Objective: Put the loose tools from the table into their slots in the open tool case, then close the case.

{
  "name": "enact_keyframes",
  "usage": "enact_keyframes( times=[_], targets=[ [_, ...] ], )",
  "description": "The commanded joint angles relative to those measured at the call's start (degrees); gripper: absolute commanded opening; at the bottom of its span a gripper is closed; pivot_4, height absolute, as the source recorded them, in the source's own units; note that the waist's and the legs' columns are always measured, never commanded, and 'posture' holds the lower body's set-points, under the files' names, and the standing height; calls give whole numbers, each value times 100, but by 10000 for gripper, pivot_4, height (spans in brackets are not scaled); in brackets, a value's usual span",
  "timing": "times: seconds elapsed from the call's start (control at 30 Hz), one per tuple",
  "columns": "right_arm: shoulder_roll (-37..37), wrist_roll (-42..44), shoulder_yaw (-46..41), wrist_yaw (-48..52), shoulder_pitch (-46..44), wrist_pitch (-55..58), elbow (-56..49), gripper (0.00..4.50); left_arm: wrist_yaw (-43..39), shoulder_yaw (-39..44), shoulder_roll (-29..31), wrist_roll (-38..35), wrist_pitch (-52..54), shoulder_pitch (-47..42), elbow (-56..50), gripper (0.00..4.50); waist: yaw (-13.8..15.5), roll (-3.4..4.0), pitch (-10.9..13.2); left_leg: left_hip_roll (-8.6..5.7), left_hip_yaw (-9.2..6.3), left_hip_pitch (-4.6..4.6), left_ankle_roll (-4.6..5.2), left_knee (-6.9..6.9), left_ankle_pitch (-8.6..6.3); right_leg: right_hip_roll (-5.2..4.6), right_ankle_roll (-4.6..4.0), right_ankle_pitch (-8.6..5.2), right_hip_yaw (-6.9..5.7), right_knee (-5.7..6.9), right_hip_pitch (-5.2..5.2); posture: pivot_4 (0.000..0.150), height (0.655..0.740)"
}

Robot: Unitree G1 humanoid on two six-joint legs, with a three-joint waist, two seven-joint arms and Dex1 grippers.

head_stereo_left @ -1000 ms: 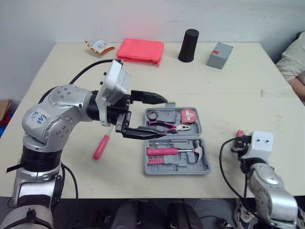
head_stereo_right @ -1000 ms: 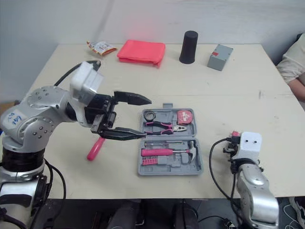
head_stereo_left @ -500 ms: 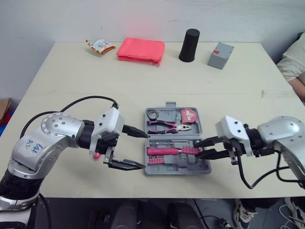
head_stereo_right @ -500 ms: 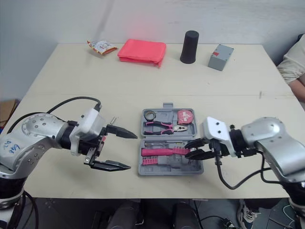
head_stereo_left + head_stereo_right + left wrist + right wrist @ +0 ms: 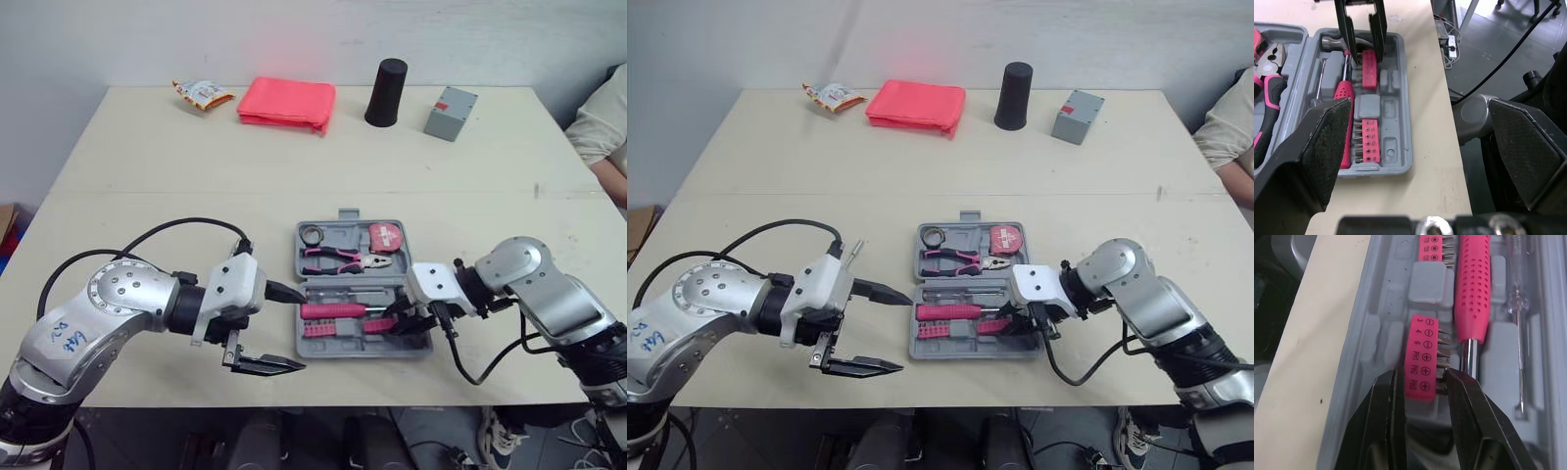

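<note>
Between the fingers of the right gripper [image 5: 1423, 377], pinched at its near end, lies a pink bit holder [image 5: 1420, 352], seated in the front half of the open tool case [image 5: 328, 348]. Just beside that gripper are a pink-handled hammer [image 5: 333, 310], a thin tester screwdriver [image 5: 1515, 308] and a second bit holder [image 5: 1369, 139]; beyond it, the rear half holds pliers [image 5: 343, 259] and a tape measure [image 5: 384, 236]. Left gripper [image 5: 305, 328] spread wide, empty, case just past its fingertips.

Screwdriver [image 5: 855, 249] handle behind the left gripper [image 5: 907, 333]; person [image 5: 605, 122] mostly off the right edge
</note>
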Motion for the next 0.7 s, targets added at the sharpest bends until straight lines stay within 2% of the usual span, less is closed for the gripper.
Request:
enact_keyframes(
  times=[0.03, 0.2, 0.27, 0.33, 0.4, 0.47, 0.63, 0.7],
  targets=[
    [94, -114, 13, -49, -18, -15, -148, 8047, 174, 21, -103, -38, -24, -94, -135, 45000, 1, 0, 0, 0, 0, 0, 0, 0, 0, 0, 0, 0, 0, 0, 0, 1500, 7361],
    [186, 11, -89, -168, 131, 221, -471, 8047, 196, -12, -170, 9, -58, -178, -28, 45000, 6, 0, 0, -1, -2, 0, 0, 3, 0, 0, 0, 0, -1, 1, 2, 1500, 7361],
    [168, -16, -113, -212, 200, 216, -566, 18520, 186, -16, -182, 25, -91, -185, 18, 45000, 5, 0, 0, -1, -2, 0, -1, 3, -1, 1, 0, 0, -1, 0, 1, 1500, 7361],
    [113, 54, -178, -166, 265, 194, -672, 26070, 180, -31, -195, 47, -119, -189, 41, 45000, 0, 0, 0, 0, -2, 0, -2, 3, -1, 2, 0, 0, -1, 1, 1, 1500, 7361],
    [122, 281, -403, -198, 268, 283, -734, 35502, 172, -43, -205, 55, -137, -201, 56, 45000, 4, 0, 0, 0, -2, 0, -2, 2, -1, 2, -1, 0, -1, 1, 1, 1500, 7361],
    [142, 602, -684, -158, 288, 344, -727, 35502, 135, -50, -197, 62, -172, -215, 79, 45000, 6, 0, 0, 0, -2, 0, -2, 3, -1, 2, 0, 0, -1, 2, 2, 1500, 7361],
    [437, 1129, -1115, 5, 825, -303, -329, 35502, 70, -116, -211, 137, -270, -258, 178, 45000, 24, -2, -1, -1, -8, 0, -1, 3, -2, 2, 0, 0, -7, 1, 9, 1500, 7361],
    [622, 1208, -1215, -46, 1013, -460, -91, 30396, 52, -142, -224, 163, -296, -286, 210, 45000, 23, -2, -1, -1, -10, 0, -1, 3, -2, 1, -1, 1, -9, 1, 12, 1500, 7361]
  ],
)
